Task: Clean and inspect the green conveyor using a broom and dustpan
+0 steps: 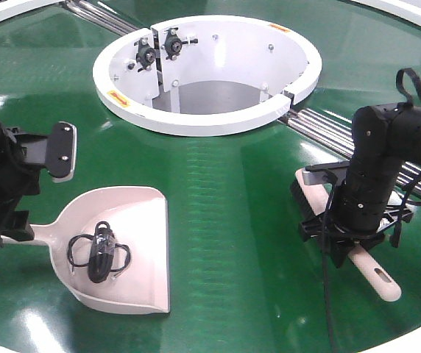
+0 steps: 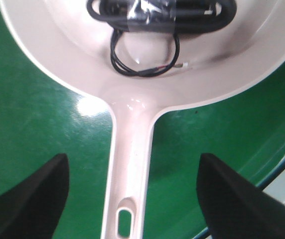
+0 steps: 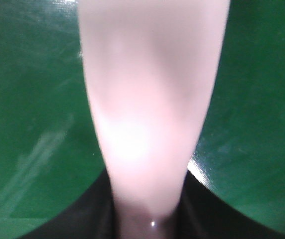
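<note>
The pale pink dustpan (image 1: 126, 235) lies on the green conveyor (image 1: 232, 184) at the front left, with its handle pointing left. My left gripper (image 1: 34, 193) hovers over that handle, open. In the left wrist view the handle (image 2: 130, 164) runs between the two black fingertips (image 2: 30, 199) with a wide gap on each side. My right gripper (image 1: 350, 239) is shut on the broom (image 1: 376, 276) at the right, with the bristle head (image 1: 308, 193) towards the rails. In the right wrist view the blurred handle (image 3: 147, 99) fills the space between the jaws.
A coiled black cable bundle (image 1: 100, 254) lies in the dustpan and also shows in the left wrist view (image 2: 157, 12). The white central ring (image 1: 210, 118) with its open well is at the back. Silver rails (image 1: 328, 125) run at the back right. The white outer rim (image 1: 416, 334) is close in front.
</note>
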